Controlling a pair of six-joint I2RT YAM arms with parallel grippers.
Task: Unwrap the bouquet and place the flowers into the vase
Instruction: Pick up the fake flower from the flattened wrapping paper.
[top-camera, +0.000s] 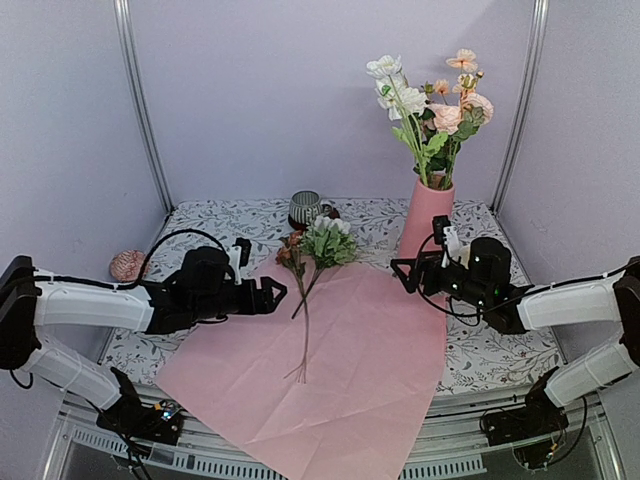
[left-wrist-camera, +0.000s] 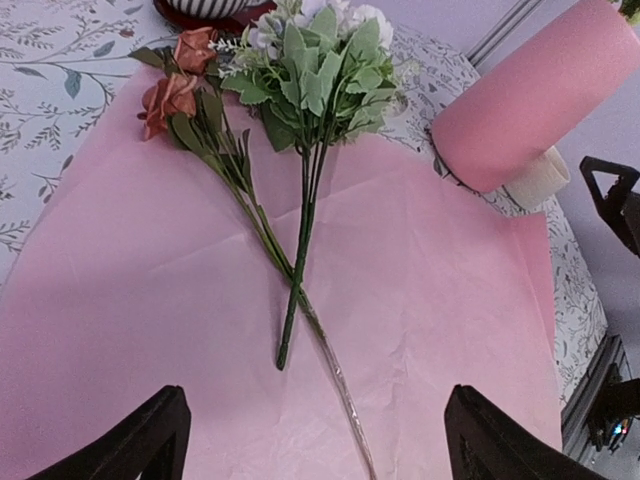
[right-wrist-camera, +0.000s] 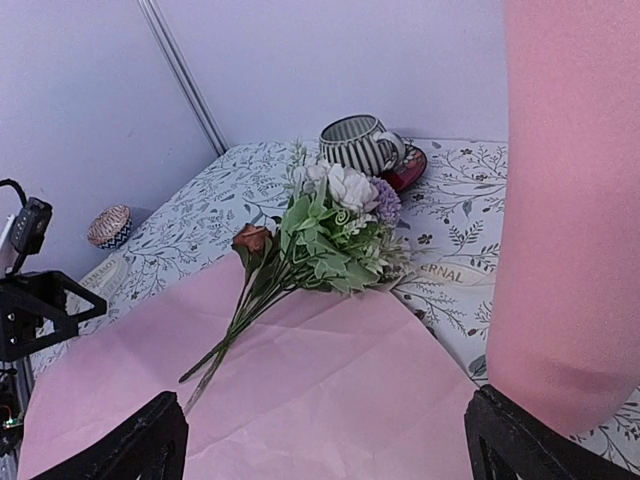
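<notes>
Flowers (top-camera: 318, 250) flat on paper (top-camera: 360, 360), heads rearward; left end effector (top-camera: 276, 297) and right end effector (top-camera: 400, 276) both apart.

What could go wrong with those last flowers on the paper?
The two remaining stems lie crossed, so lifting one may drag the other. They rest on thin pink paper, which could get pinched too. The open right pincer sits close to the tall vase and might knock it.

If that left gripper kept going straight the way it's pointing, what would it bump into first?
Probably the flowers lying on the pink paper, around their crossed stems, just ahead of the open left gripper. Its height above them is unclear.
</notes>
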